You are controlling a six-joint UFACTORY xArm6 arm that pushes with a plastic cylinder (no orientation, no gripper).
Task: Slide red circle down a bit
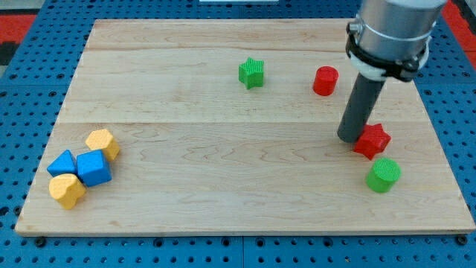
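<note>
My tip (pixel 349 138), a bare rod holding nothing, touches the red star (pixel 372 141), below the red circle (pixel 325 80); I route above the circle, then push down briefly.

Red circle (pixel 325 80): small red cylinder block, standing upright, flat round face up. Sits on the wooden worktop (pixel 223 193) toward the view's top right, alone, not touching any other block.

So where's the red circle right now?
The red circle sits near the view's top right, right of the green star, above my tip, which touches the red star.
</note>
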